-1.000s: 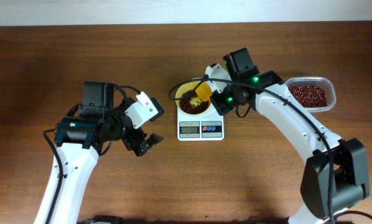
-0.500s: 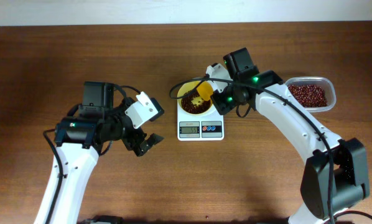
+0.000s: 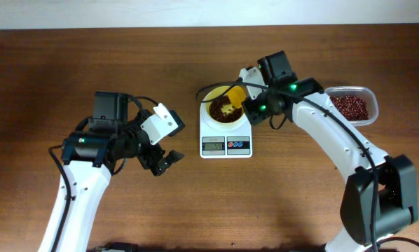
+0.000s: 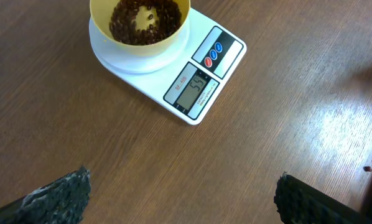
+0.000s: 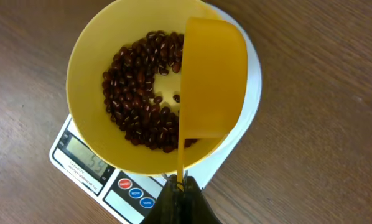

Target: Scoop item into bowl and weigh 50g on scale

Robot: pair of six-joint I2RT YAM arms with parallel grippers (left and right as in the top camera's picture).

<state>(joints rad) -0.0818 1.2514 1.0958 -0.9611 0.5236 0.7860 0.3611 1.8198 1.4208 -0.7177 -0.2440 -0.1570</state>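
Many small beans are sitting loose and roll-prone in the bowl on the scale, so the right end effector is pinching the probably light, stiff scoop by its thin handle while the left end effector is hanging wide open, empty.

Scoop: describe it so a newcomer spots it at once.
Midway across the table sits the white scale carrying a pale yellow bowl of beans. The scoop hangs over that bowl in the right hand: smaller, deeper orange, with a thin handle.
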